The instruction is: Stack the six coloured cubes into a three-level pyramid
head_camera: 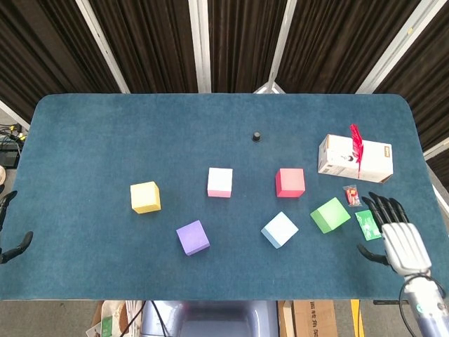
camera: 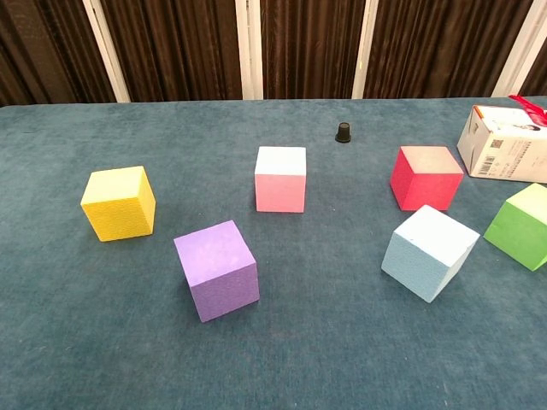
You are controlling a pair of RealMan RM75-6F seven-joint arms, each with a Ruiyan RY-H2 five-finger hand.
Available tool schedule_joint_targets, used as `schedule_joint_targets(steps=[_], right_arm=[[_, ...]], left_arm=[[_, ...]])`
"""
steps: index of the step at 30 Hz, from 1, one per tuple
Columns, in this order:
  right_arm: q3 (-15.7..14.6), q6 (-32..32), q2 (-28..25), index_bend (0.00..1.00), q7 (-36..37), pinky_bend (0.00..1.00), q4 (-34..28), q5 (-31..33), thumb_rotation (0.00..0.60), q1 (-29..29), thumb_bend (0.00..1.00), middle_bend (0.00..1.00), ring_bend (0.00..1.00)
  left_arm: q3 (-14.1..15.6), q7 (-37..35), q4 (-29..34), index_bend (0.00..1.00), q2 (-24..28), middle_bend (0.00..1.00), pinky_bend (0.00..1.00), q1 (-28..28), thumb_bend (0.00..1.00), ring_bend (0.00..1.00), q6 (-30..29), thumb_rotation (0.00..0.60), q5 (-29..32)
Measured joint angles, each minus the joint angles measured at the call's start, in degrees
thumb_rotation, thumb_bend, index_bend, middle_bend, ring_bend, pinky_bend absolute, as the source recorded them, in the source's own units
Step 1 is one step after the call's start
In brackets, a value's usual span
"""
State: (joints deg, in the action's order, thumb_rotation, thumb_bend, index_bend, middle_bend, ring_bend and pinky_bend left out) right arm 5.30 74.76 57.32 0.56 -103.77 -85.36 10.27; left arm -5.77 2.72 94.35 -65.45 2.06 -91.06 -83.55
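**A:** Right hand (head_camera: pixel 396 235) sits at the table's (head_camera: pixel 84 140) near right corner, fingers spread, holding nothing. Left hand (head_camera: pixel 10 242) only shows fingertips past the near left edge; it grips nothing I can see, but whether it's spread or curled I can't tell.

**B:** Cubes?

**A:** All six single on the table, nothing stacked. Yellow cube (head_camera: pixel 145 197) toward the left edge, purple cube (head_camera: pixel 192 237) nearer the front edge, pink cube (head_camera: pixel 219 182) mid-table, red cube (head_camera: pixel 290 182) right of it, light blue cube (head_camera: pixel 280 229) in front of red, green cube (head_camera: pixel 330 215) closest to my right hand.

**B:** Risks?

**A:** Green looks like the first pick. It's turned at an angle to the table edge, so is light blue. If I close on corners instead of flat faces it'll likely twist or pop out.

**B:** Clutter?

**A:** Green card (head_camera: pixel 367 225) lies partly under my right fingers, small red packet (head_camera: pixel 351 195) just beside green, white box (head_camera: pixel 355 159) behind it near the right edge. A sloppy reach could drag the card or shove the packet into the cube. Small black knob (head_camera: pixel 257 136) further back, well apart.

**B:** Stack itself?

**A:** Cubes look like light foam. My guess is that a skewed base row or a hard release will topple the upper levels.
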Motion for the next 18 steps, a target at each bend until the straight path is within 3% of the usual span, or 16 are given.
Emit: schedule_joint_targets(steps=[8,13,18], right_arm=[[5.34,-12.65,-2.92,0.04,-3.17,0.00,-10.14,15.37,0.600,9.28,0.24,0.02,0.00],[8.23,-16.82,-1.52,0.04,-9.68,0.00,-11.62,28.49,0.600,16.74,0.24,0.02,0.00],[9.96,-18.25,3.08,0.04,-18.43,0.00,-10.82,42.85,0.600,25.38,0.24,0.02,0.00]], left_arm=[[0.19,1.15,-0.22,0.12,-0.59,0.00,0.00,0.31,0.36,0.00,0.56,0.600,0.05],[0.11,1.64,-0.44,0.12,-0.91,0.00,0.00,0.50,0.36,0.00,0.94,0.600,0.43],[-0.03,1.62,-0.46,0.12,-0.98,0.00,0.00,0.57,0.36,0.00,0.96,0.600,0.63]])
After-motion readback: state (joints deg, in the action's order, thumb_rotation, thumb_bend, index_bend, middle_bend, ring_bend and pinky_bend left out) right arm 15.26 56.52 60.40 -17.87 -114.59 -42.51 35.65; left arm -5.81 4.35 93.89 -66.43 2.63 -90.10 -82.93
